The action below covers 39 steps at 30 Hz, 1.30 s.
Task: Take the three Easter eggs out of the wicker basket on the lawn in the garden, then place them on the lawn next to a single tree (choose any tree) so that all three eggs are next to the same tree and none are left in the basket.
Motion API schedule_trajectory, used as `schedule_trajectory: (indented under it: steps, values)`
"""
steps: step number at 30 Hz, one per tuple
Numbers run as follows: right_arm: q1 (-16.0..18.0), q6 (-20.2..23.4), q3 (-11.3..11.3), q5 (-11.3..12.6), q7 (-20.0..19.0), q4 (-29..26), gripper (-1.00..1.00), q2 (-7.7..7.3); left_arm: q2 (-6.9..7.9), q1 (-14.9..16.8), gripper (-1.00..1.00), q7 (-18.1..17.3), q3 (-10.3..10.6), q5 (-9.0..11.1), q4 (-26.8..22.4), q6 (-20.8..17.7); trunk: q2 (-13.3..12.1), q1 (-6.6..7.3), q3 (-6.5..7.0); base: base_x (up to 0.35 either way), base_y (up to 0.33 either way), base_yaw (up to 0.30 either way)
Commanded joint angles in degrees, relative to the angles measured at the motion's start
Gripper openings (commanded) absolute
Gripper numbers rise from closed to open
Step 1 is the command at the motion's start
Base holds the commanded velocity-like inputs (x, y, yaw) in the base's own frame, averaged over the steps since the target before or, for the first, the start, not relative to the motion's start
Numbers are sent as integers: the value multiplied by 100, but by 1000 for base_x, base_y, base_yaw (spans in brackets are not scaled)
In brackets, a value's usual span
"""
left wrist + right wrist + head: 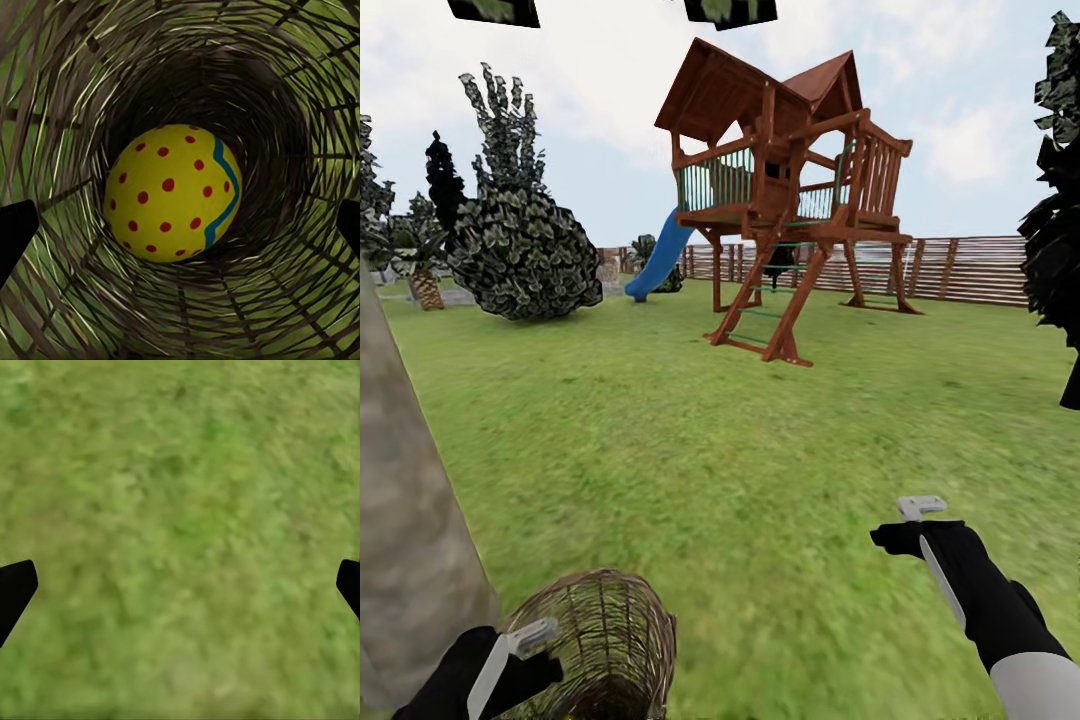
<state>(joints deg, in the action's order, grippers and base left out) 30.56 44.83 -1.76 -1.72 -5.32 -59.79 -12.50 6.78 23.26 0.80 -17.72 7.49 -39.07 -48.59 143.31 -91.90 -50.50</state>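
Left end effector (510, 650) points into the mouth of the round brown woven-twig basket (605, 630), which stands upright on the patchy green lawn (740, 440) beside a thick mottled grey-brown tree trunk (405, 540). Its fingers are spread wide, holding nothing. A yellow egg with red dots and a blue zigzag (172, 193) rests inside the basket. Right arm extends forward, its end effector (920, 510) open and empty above grass.
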Motion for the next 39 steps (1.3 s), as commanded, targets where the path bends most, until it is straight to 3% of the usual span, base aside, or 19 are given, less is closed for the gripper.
schedule_trajectory:
  steps: [1, 28, 32, 39]
  values:
    - [3, 26, -9, -21, -39, -7, 100, -2, -1, 3, 100, 8, -12, 33, -5, -27, 5, -1, -29, 0, 0, 0]
    - [3, 52, 9, -18, -46, -217, 100, -3, -18, 3, 100, 0, -16, 70, -13, -19, 41, -71, -627, 0, 0, 0]
    - [3, 52, 9, -21, -45, -218, 100, 2, -158, 3, 100, -6, -19, 56, -13, -19, 46, -81, -716, 46, 0, 0]
    - [3, 65, 9, -17, -45, -218, 100, 2, -182, 3, 100, -9, -19, 51, -5, -11, 56, -99, -871, 160, 0, 0]
